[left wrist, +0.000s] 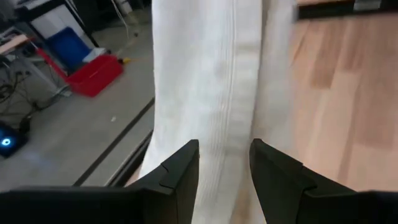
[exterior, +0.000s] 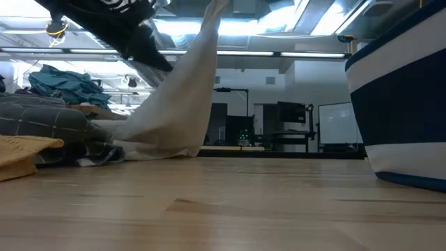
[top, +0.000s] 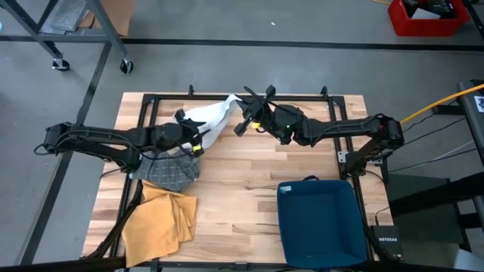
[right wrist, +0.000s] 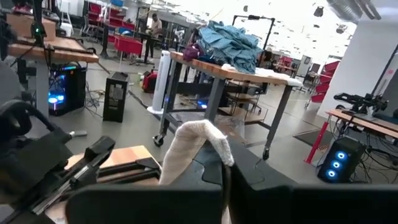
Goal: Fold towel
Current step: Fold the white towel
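Overhead looking down, low table-level view, wrist cameras close — perhaps sharing the towel (top: 214, 119)

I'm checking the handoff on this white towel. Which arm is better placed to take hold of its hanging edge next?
Left. The left gripper stands open with the white towel hanging just beyond its fingers, so it likely only needs to advance and close. The right gripper is already shut on the towel's top corner.

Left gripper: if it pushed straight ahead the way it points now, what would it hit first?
Most likely the white towel: it hangs directly in front of the open left gripper, filling the gap between the fingers. How close is unclear.
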Controlling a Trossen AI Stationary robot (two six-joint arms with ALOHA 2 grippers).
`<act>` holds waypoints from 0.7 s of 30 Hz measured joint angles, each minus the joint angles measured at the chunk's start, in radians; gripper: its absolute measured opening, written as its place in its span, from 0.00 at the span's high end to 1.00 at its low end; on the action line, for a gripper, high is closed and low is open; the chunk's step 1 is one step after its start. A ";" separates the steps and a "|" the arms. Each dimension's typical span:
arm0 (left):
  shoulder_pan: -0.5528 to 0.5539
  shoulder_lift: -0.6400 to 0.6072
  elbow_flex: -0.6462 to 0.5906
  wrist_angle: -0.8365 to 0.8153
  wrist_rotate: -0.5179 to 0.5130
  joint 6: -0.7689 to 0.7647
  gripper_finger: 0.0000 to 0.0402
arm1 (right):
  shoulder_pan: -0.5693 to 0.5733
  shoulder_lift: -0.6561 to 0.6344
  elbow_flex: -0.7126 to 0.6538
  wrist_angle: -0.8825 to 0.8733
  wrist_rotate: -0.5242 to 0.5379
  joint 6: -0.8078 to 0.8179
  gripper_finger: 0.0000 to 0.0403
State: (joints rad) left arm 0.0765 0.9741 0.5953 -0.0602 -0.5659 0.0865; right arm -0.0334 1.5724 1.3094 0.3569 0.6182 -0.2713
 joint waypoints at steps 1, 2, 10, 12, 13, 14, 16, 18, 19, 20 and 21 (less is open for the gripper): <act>0.000 0.000 0.000 -0.028 0.000 -0.001 0.67 | 0.000 -0.003 0.000 -0.003 0.000 0.000 1.00; 0.000 0.000 0.000 -0.053 0.000 -0.006 0.67 | 0.000 -0.006 0.000 -0.001 0.000 0.000 1.00; 0.000 0.000 0.000 -0.243 0.000 -0.068 0.67 | 0.000 -0.026 0.001 -0.012 0.000 0.000 1.00; 0.000 0.000 0.000 -0.275 0.000 -0.070 0.67 | 0.000 -0.029 0.001 -0.011 0.000 0.000 1.00; 0.000 0.000 0.000 -0.286 -0.001 -0.070 0.67 | 0.000 -0.031 0.001 -0.011 0.000 0.000 1.00; 0.000 0.000 0.000 -0.295 -0.001 -0.071 0.67 | 0.000 -0.032 0.001 -0.013 -0.001 0.000 0.99; 0.000 0.000 0.000 -0.312 -0.004 -0.073 0.67 | 0.000 -0.032 0.001 -0.013 -0.008 0.001 0.99; 0.000 0.000 0.000 -0.320 -0.011 -0.079 0.67 | 0.000 -0.032 0.001 -0.009 -0.009 0.002 1.00; 0.001 0.000 0.000 -0.328 -0.019 -0.082 0.67 | 0.000 -0.033 0.001 -0.009 -0.009 0.003 1.00; 0.002 0.003 0.000 -0.330 -0.029 -0.084 0.67 | 0.000 -0.033 0.001 -0.008 -0.012 0.006 1.00; 0.003 0.004 0.000 -0.327 -0.039 -0.086 0.67 | 0.000 -0.033 0.001 -0.008 -0.024 0.012 1.00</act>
State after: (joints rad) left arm 0.0793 0.9783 0.5953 -0.3867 -0.6046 0.0006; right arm -0.0330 1.5398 1.3102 0.3485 0.5946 -0.2595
